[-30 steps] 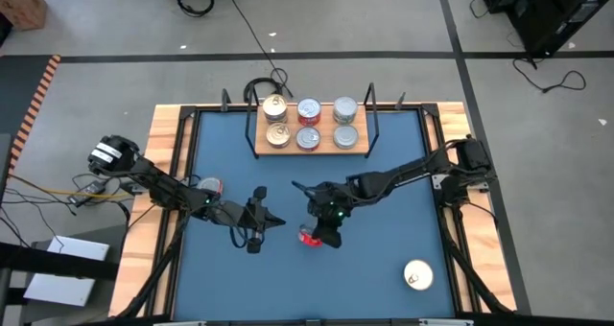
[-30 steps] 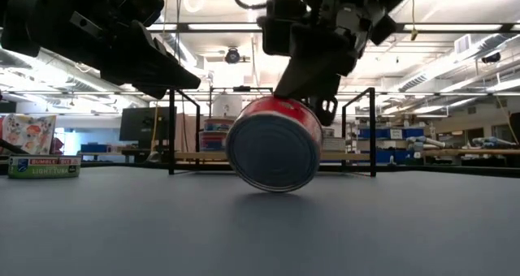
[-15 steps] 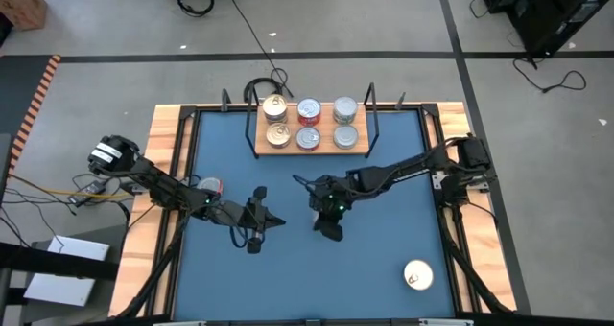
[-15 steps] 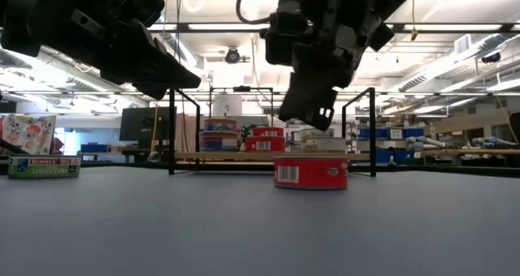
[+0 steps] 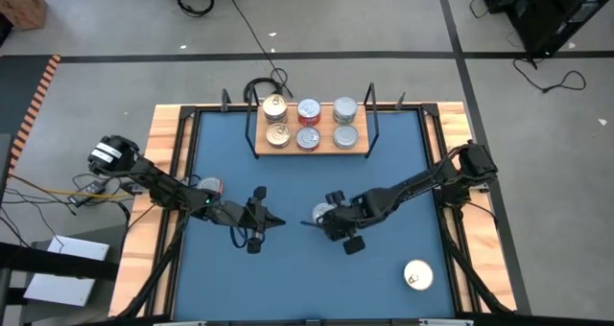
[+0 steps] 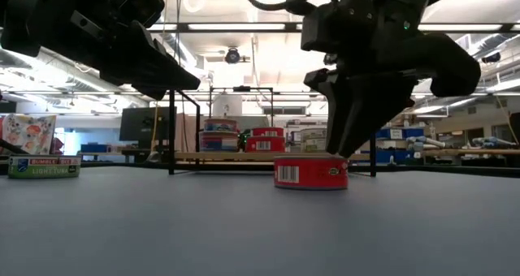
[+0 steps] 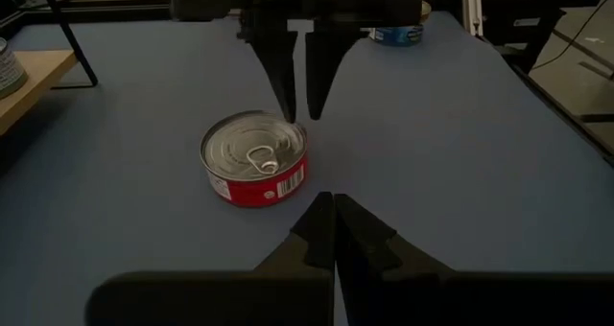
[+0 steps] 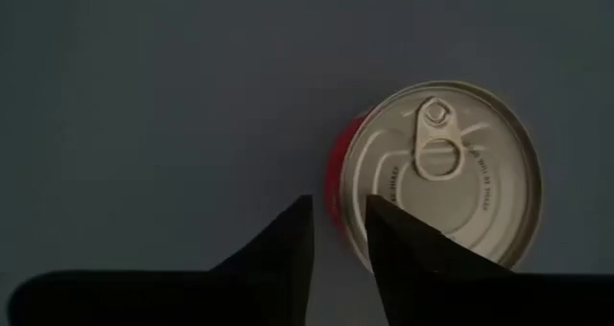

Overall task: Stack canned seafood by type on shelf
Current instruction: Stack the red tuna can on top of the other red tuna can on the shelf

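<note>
The right gripper hangs slightly parted just beside the red tin, apparently not touching. The left gripper waits closed nearby.

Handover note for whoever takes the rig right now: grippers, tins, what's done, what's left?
Left gripper: shut, empty, waiting over the mat, left of centre.
Right gripper: fingers slightly apart, holding nothing, tips just above the red tin, which sits flat on the mat, lid up.
Shelf: six tins in three columns, gold, red, silver.
Loose: one tin at the left edge, one gold tin front right.
Left: shelve the red tin with its kind, then the two loose tins.
</note>
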